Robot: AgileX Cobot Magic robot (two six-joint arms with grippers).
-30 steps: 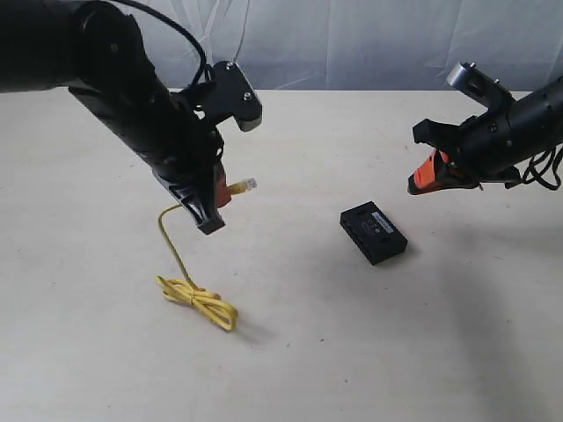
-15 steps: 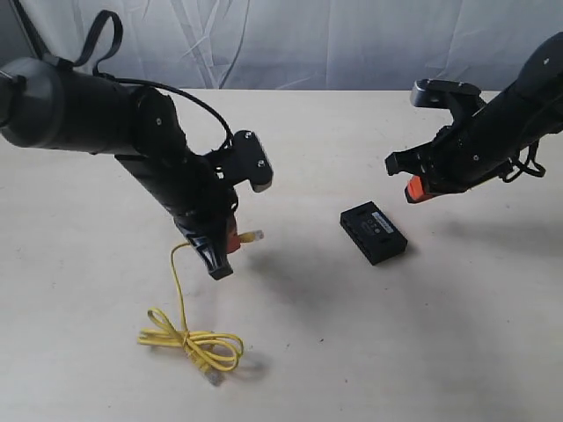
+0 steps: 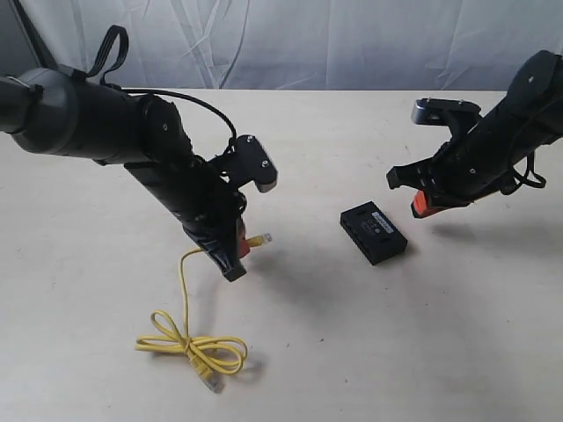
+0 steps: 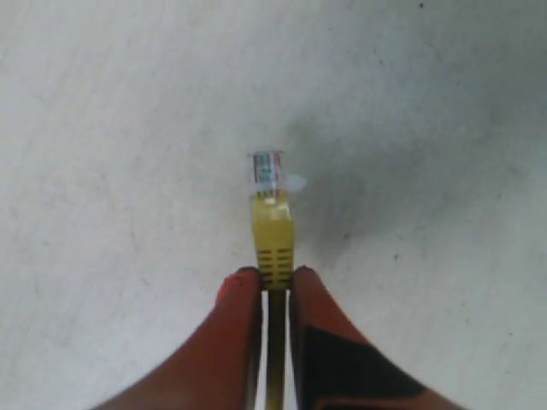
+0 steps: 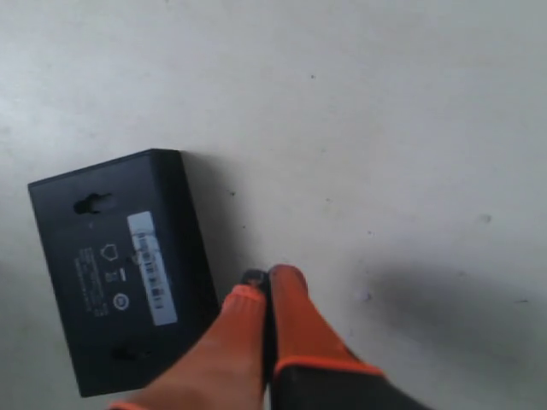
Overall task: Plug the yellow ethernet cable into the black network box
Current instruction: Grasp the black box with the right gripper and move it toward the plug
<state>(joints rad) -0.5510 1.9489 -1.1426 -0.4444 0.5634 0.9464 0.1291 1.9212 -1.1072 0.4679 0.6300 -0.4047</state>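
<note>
Nearest the camera, the free end of the yellow cable (image 3: 189, 347) lies on the table (image 3: 369, 352) in a loose bow-like loop, with its end plug resting at the near edge of the loop. From the loop a single strand rises to the left gripper (image 3: 239, 257), which hangs above the table. The left gripper's orange fingers (image 4: 244, 299) are clamped on the cable just behind its yellow boot. The clear plug (image 4: 267, 169) sticks out past the fingertips, off the surface and pointing toward the black box (image 3: 373, 232).

The black box lies flat on the table, well apart from the plug, with its pale label strip facing up. Nothing is plugged into it.

The right gripper (image 3: 420, 204) hovers just beside the box on its far right. Its fingers are pressed together and hold nothing.

A white draped backdrop (image 3: 352, 44) closes off the far edge.
</note>
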